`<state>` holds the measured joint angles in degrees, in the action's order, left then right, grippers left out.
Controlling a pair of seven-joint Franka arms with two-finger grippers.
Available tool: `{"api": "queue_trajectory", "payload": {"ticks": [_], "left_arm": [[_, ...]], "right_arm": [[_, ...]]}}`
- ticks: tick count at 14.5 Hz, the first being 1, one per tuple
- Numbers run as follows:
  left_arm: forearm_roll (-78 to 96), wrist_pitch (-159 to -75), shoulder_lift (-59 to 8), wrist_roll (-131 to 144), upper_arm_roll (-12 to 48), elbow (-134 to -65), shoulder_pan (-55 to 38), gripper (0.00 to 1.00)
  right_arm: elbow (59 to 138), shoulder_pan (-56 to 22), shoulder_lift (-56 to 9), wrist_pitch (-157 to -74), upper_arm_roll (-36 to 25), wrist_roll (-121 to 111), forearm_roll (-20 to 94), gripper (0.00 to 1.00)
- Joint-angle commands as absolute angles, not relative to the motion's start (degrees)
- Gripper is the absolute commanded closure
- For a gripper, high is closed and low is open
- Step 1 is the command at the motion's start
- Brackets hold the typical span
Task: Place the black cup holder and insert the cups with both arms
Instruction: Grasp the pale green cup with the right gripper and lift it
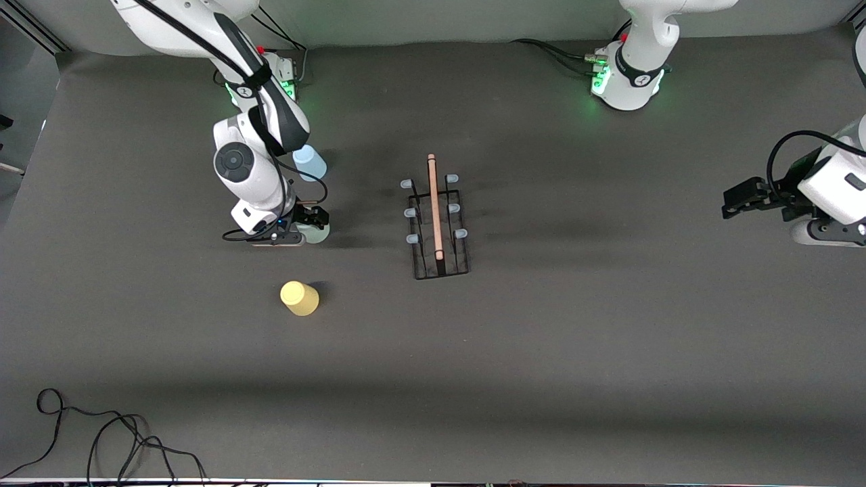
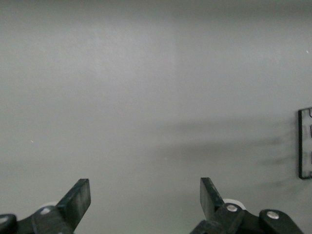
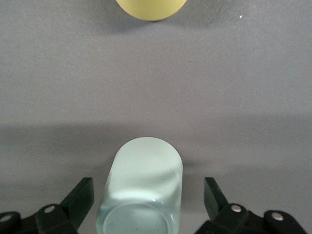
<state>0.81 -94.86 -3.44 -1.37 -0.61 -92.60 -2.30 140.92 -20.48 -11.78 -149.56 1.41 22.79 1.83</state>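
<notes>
On the dark grey table (image 1: 541, 352) everything but one cable sits near the middle or toward the arm bases. Largest are the two white arms. The right arm (image 1: 250, 169) reaches down from its base to the table, and its gripper (image 1: 312, 223) is low around the pale green cup (image 3: 141, 190), one finger (image 3: 80, 197) on each side. The fingers are spread wide, with a gap showing between each one and the cup, so nothing is gripped. The left arm (image 1: 835, 186) waits at its own end of the table, its gripper (image 1: 731, 199) hanging over bare mat with the fingers (image 2: 78, 197) fully apart and nothing between them.

Next in size is the rack (image 1: 438, 226), standing upright near the table's middle, its wooden rod (image 1: 434, 206) running along the top toward the camera. All six blue-grey pegs (image 1: 406, 183) are bare; no cup hangs on any of them.

Then the cups, all toward the right arm's end, at about nine o'clock from the rack. The green cup stands mouth down. The blue cup (image 1: 310, 162) is at twelve o'clock from it, farther from the camera and partly hidden by the arm. The yellow cup (image 1: 299, 298) is at six o'clock from the green one, nearer the camera and well apart from it. Whether these two hold anything cannot be told.

A black cable (image 1: 101, 439) lies looped at the table's near edge.
</notes>
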Motion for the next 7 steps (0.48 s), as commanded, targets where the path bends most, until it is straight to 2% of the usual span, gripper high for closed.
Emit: {"api": "queue_trajectory", "payload": {"ticks": [1, 2, 5, 6, 7], "left_arm": [[-1.14, -98.34, -2.37, -2.02, -0.53, -93.96, -2.29, 0.0], [-1.23, -98.26, -2.46, -2.11, -0.44, -93.96, -2.02, 0.0], [-1.23, -97.56, -2.11, -2.11, -0.44, -93.96, -2.11, 0.0], [-1.23, -97.73, -2.11, -2.2, -0.44, -93.96, -2.11, 0.0], [-1.23, -97.47, -2.11, -2.2, -0.44, -93.96, -2.11, 0.0]], "right_arm": [[140.89, -21.27, -11.95, -150.03, 1.05, 24.52, 1.49, 0.17], [140.89, -21.18, -11.87, -149.51, 1.14, 24.61, 1.41, 0.28], [140.54, -21.18, -10.56, -146.35, 1.23, 24.79, 1.49, 0.73], [140.19, -21.18, -9.42, -144.6, 1.23, 24.87, 1.49, 0.84], [140.01, -21.18, -8.01, -142.58, 1.32, 24.79, 1.49, 0.89]]}}
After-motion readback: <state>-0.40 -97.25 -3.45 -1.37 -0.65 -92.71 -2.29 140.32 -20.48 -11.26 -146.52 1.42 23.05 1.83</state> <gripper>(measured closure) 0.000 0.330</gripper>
